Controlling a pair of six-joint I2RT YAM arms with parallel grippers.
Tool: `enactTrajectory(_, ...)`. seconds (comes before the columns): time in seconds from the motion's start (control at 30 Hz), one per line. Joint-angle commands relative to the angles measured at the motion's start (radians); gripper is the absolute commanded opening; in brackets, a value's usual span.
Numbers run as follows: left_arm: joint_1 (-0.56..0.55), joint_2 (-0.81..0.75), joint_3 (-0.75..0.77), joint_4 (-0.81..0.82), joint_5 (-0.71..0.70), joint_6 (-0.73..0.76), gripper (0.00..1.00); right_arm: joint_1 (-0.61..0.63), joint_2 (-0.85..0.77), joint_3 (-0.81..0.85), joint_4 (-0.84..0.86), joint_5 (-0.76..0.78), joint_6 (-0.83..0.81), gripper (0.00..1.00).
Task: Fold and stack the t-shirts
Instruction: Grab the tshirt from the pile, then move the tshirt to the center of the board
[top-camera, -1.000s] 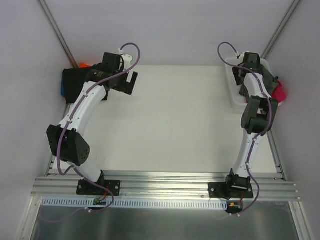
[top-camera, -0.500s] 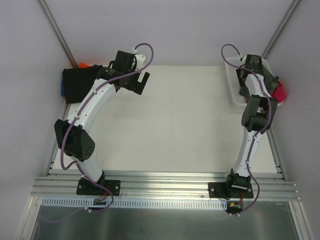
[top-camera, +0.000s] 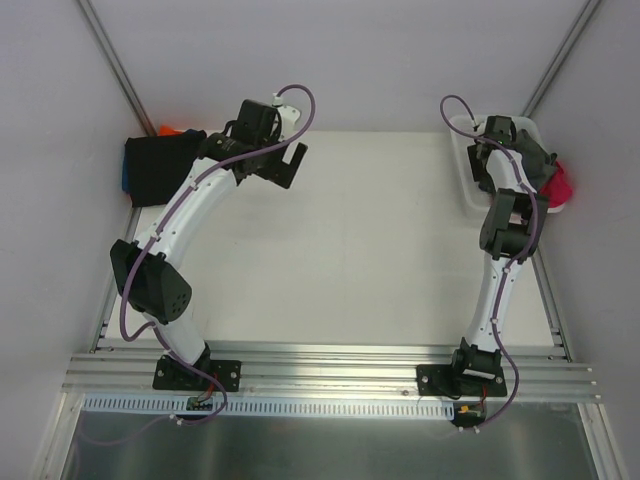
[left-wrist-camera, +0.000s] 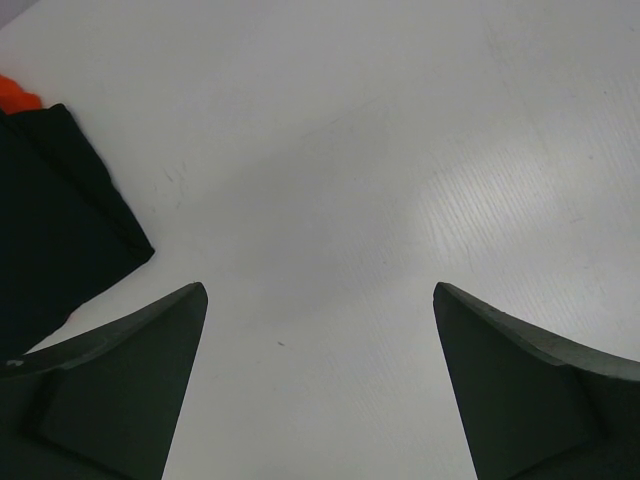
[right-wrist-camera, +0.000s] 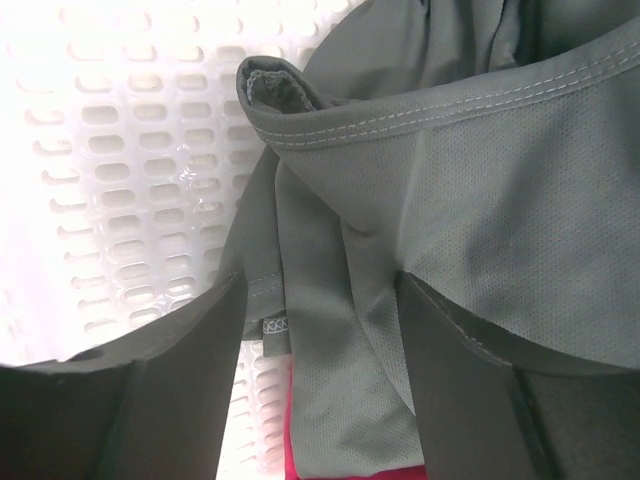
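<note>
A folded stack of t-shirts (top-camera: 152, 168) lies at the table's back left, black on top with blue and orange edges showing. My left gripper (top-camera: 288, 165) is open and empty over bare table to the right of the stack. The left wrist view shows the black shirt's corner (left-wrist-camera: 50, 230) and a bit of orange (left-wrist-camera: 14, 96) to the left of the gripper (left-wrist-camera: 320, 292). My right gripper (top-camera: 497, 152) is down in the white basket (top-camera: 468, 180). Its jaws (right-wrist-camera: 320, 280) stand open on either side of a fold of the dark grey t-shirt (right-wrist-camera: 450, 200), with magenta-pink cloth (right-wrist-camera: 293, 455) beneath.
The white lattice basket wall (right-wrist-camera: 120, 150) is to the left of the right gripper. The pink shirt (top-camera: 561, 184) hangs over the basket's right side. Grey walls enclose the table on the left, back and right. An aluminium rail (top-camera: 330, 372) runs along the near edge.
My left arm has swung right, away from the folded stack, toward the back middle of the table. My right gripper has shifted slightly over the basket.
</note>
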Motion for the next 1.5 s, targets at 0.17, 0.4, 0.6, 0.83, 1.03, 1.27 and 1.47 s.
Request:
enactTrajectory(0.17,-0.017,0.028,0.045,-0.012,-0.023,-0.017,0.98,-0.002,-0.002,0.041,0.052,0.076,-0.011,0.59)
enactTrajectory(0.4,-0.019,0.036,0.046,-0.013,-0.023,-0.026,0.98,-0.005,0.007,0.047,0.121,0.142,-0.05,0.17)
enactTrajectory(0.6,-0.024,0.05,0.054,-0.012,-0.022,-0.034,0.99,-0.005,-0.016,0.025,0.112,0.149,-0.032,0.01)
enactTrajectory(0.83,-0.021,0.057,0.054,-0.01,-0.039,-0.04,0.99,0.027,-0.232,0.013,0.028,0.074,0.085,0.01)
enactTrajectory(1.03,0.041,0.085,0.097,-0.01,-0.023,-0.046,0.99,0.163,-0.464,0.045,-0.034,-0.096,0.114,0.01)
enactTrajectory(1.27,0.264,0.059,0.193,-0.01,0.018,-0.155,0.99,0.41,-0.634,0.116,-0.164,-0.415,0.201,0.01)
enactTrajectory(1.47,0.465,-0.032,0.25,-0.01,0.01,-0.273,0.99,0.607,-0.703,0.177,-0.147,-0.602,0.384,0.01)
